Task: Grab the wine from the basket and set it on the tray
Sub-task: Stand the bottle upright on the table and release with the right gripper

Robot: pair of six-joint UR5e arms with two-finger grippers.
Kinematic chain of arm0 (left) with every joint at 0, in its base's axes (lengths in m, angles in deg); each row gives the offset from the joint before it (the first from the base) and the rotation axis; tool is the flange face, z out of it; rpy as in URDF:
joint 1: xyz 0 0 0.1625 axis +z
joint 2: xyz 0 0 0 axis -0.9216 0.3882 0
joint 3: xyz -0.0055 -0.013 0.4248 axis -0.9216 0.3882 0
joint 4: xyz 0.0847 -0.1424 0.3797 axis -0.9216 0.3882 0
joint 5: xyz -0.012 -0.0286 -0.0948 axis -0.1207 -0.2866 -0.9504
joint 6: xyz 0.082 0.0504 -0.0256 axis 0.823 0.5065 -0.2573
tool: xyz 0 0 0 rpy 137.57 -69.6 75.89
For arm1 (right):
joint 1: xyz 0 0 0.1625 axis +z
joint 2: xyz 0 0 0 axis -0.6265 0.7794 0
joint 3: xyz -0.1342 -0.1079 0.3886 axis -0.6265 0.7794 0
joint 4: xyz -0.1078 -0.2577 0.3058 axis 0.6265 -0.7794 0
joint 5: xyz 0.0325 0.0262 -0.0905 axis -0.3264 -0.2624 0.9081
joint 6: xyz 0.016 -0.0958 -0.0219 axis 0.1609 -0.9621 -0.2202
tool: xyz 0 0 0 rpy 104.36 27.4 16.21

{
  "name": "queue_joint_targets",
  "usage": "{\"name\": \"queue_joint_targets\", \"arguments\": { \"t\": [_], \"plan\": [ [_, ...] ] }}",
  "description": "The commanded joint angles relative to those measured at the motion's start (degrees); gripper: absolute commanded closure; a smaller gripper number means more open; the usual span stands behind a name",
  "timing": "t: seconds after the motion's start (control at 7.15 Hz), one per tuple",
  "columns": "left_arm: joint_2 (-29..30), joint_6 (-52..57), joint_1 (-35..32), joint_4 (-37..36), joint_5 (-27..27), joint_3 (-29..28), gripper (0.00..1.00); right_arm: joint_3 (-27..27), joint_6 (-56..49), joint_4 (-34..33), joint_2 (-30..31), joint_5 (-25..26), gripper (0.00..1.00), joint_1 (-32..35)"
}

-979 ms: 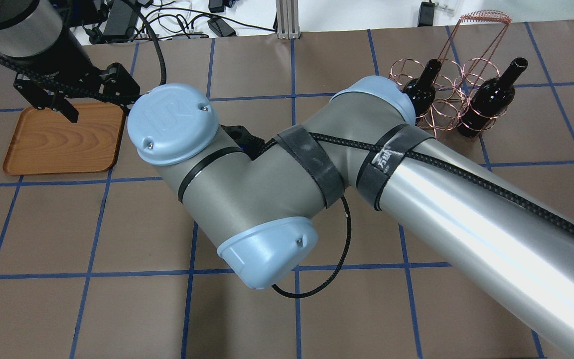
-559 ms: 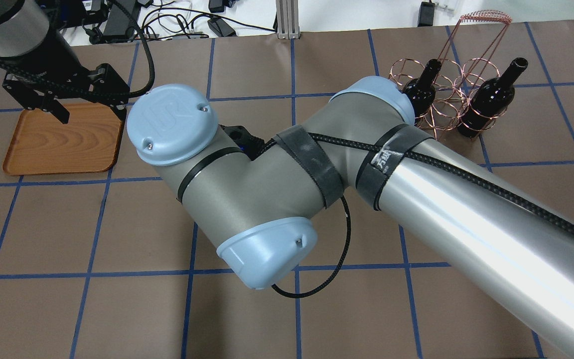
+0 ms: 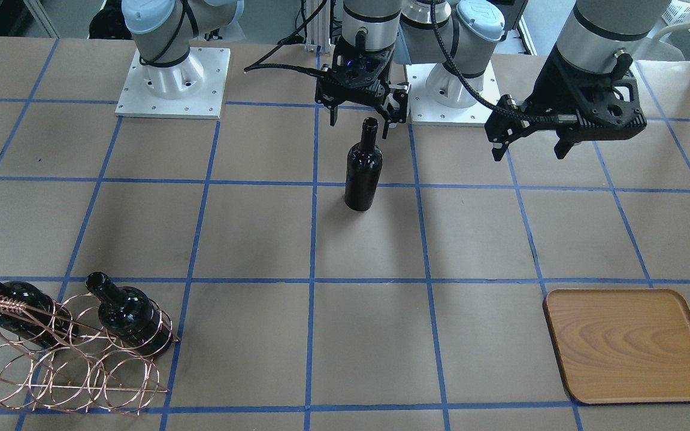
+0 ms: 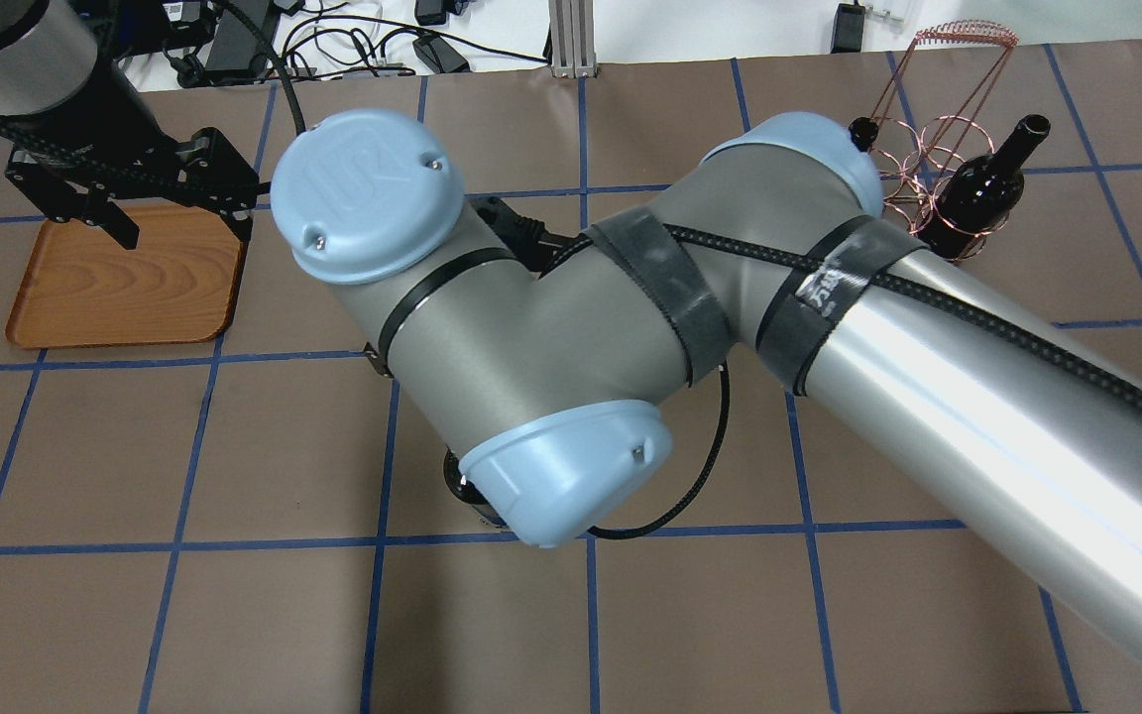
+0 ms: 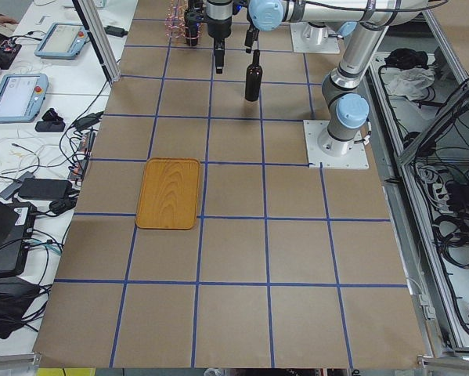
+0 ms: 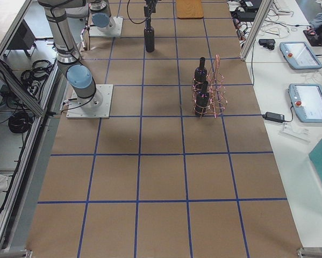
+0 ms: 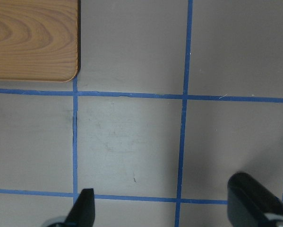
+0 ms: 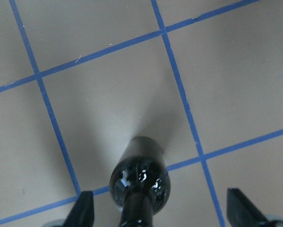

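One black wine bottle [image 3: 363, 170] stands upright on the table's middle, out of the basket. My right gripper [image 3: 360, 118] is open, its fingers astride the bottle's mouth without touching; the right wrist view shows the bottle [image 8: 140, 182] below the right gripper [image 8: 162, 213]. The copper wire basket [image 3: 69, 359] holds two more bottles [image 3: 129, 317]. It also shows in the overhead view [image 4: 938, 139]. The wooden tray [image 3: 632, 347] lies empty, and its corner shows in the left wrist view [image 7: 32, 38]. My left gripper [image 3: 527, 152] is open and empty, hovering high.
The table is brown paper with a blue tape grid. My right arm's elbow [image 4: 531, 337] fills the overhead view and hides most of the standing bottle and one basket bottle. Cables and power bricks [image 4: 353, 40] lie beyond the far edge. The arm bases [image 3: 171, 84] stand on the robot's side.
My right arm has risen and shifted in the overhead view, now covering one basket bottle. My left gripper moved slightly left over bare table, then held still.
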Motion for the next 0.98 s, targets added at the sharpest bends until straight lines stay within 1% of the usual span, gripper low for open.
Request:
{"name": "queue_joint_targets", "arguments": {
  "t": [0.0,0.14,0.42,0.56,0.7,0.84],
  "plan": [
    [0.28,-0.13,-0.07,-0.43,-0.23,0.1,0.0,0.16,-15.0,6.1,4.75,-0.11,0.0,-8.66],
    [0.28,0.39,-0.07,-0.35,-0.23,0.1,0.0,0.16,-22.65,9.62,7.21,-0.46,0.0,-14.36],
    [1.24,-0.12,-0.94,-0.96,-0.49,0.18,0.0,0.25,-37.68,14.38,10.91,-0.55,0.0,-25.18],
    [0.64,-0.74,-2.77,-0.96,-0.92,0.1,0.0,0.34,-44.46,15.1,12.75,-0.72,0.0,-29.67],
    [-0.33,-4.49,-6.44,-0.87,-0.93,0.1,0.0,0.34,-48.53,15.02,13.12,-1.68,0.0,-32.23],
    [-0.25,-7.92,-10.92,-0.61,-0.84,0.1,0.0,0.34,-49.96,14.76,13.3,-1.69,0.0,-32.87]
  ]
}}
